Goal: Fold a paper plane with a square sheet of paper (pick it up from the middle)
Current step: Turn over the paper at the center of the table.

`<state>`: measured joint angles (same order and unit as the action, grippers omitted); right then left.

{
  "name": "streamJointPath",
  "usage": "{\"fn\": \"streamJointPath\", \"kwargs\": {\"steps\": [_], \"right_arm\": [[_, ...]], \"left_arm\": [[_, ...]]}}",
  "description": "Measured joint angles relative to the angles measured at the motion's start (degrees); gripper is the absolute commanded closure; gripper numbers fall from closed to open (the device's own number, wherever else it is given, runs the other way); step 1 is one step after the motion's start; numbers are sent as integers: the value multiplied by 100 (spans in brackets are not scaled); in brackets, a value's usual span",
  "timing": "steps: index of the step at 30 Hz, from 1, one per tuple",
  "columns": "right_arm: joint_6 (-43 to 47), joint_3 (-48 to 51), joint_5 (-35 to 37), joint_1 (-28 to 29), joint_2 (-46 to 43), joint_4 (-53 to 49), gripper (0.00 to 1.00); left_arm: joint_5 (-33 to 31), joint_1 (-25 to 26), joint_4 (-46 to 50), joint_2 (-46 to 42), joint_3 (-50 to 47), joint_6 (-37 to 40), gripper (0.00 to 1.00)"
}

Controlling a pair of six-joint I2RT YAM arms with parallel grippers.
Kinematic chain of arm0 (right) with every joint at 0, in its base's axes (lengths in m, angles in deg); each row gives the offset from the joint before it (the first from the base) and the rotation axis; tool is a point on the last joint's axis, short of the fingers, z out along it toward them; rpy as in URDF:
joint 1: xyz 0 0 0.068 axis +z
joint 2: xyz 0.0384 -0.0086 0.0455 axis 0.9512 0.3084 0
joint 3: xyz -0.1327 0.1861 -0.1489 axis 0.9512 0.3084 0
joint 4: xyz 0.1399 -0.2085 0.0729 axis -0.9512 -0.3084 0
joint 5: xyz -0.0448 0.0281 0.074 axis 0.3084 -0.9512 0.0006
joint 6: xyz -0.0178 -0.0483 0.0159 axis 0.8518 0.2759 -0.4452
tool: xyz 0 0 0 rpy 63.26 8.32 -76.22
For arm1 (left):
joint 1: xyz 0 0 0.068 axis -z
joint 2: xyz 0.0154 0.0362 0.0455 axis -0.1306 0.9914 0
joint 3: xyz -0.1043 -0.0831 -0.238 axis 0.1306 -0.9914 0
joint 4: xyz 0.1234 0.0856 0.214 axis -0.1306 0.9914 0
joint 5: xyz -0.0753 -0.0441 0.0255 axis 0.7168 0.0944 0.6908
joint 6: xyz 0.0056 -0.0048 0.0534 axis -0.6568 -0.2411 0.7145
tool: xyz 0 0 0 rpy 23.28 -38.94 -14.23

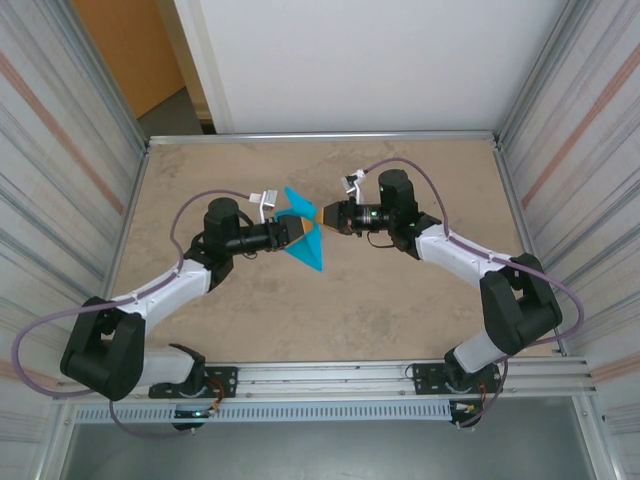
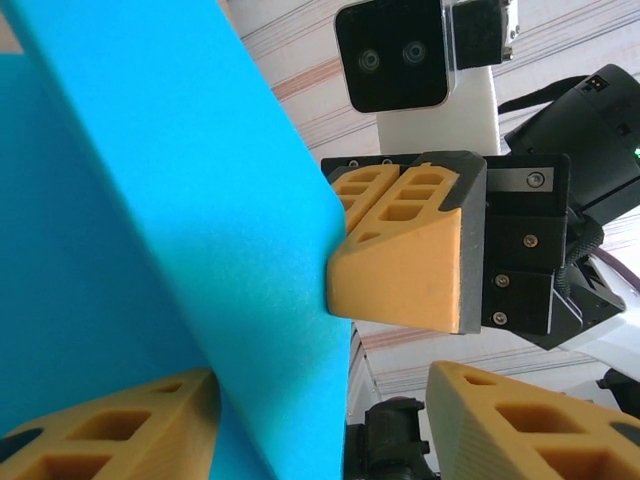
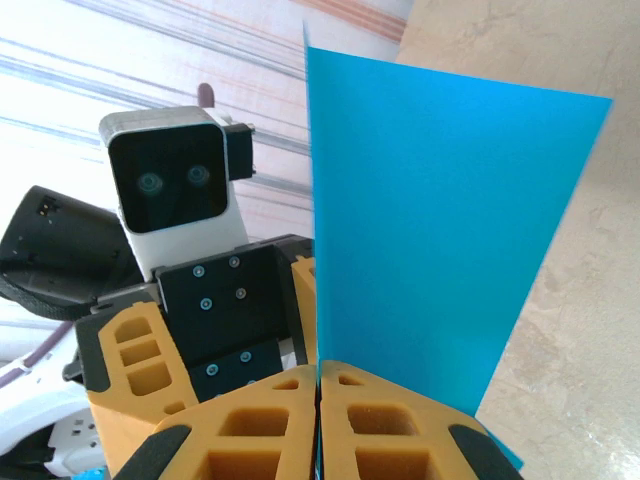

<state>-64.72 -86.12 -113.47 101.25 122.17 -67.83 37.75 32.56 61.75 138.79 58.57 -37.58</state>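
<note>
The square sheet of paper (image 1: 305, 243) is held in the air above the middle of the table (image 1: 420, 310), standing on edge between the two arms. In the left wrist view one flap appears to be turned over. The right claw (image 3: 320, 395) is clamped on the sheet's edge, its pads pressed together with the paper between them. The left claw (image 2: 320, 405) is apart, with one finger on either side of the sheet, and no pinch is made by it yet.

The step in hand is judged to be a second grip being taken, for a hand-over or a crease. To do it well, the left claw should be closed squarely across the paper, just beside the right claw's pads but not onto them. The right grip should be released only once the left is firm, or the thin sheet may be buckled or dropped. The free corners should not be dragged against anything.

Bare table is left on every side, and the ribbed side walls (image 1: 585, 140) stand well apart from both wrists, so the room for turning is judged ample.
</note>
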Motion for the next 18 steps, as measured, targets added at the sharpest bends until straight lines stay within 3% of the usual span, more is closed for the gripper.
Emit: {"fn": "streamJointPath", "kwargs": {"steps": [10,18], "right_arm": [[-315,63,-107,-76,-4,254,83],[-424,74,-111,-116,-20,275,81]], "left_arm": [[39,9,-315,74,-2,-109,75],[35,9,-389,74,-2,-44,88]]}}
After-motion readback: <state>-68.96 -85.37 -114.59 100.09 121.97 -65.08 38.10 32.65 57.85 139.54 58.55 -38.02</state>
